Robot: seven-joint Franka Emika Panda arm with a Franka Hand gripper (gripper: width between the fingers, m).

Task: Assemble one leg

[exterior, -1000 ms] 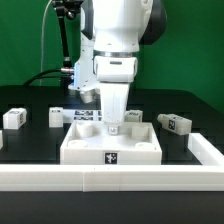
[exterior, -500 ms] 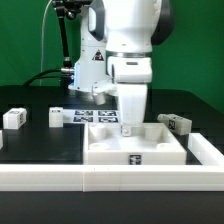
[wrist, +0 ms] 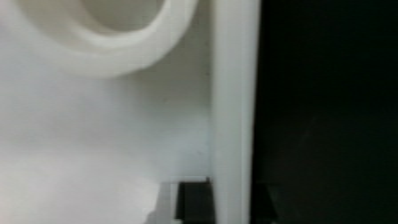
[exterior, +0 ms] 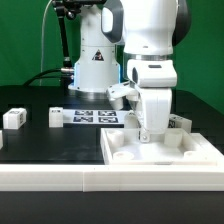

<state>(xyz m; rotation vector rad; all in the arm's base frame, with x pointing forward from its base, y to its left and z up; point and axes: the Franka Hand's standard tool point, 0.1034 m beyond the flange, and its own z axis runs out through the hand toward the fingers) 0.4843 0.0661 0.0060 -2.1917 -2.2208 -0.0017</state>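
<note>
We see the gripper [exterior: 151, 134] down on the large flat white plastic panel with round sockets [exterior: 122, 153]; we cannot tell its grip. Small white rectangular tagged leg [exterior: 13, 118] stands well apart.

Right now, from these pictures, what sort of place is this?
Probably a robotics laboratory bench, not a home or workshop: a plain green backdrop behind, a black table closed in by a white rail, and the marker board with printed tags lying on it.
</note>
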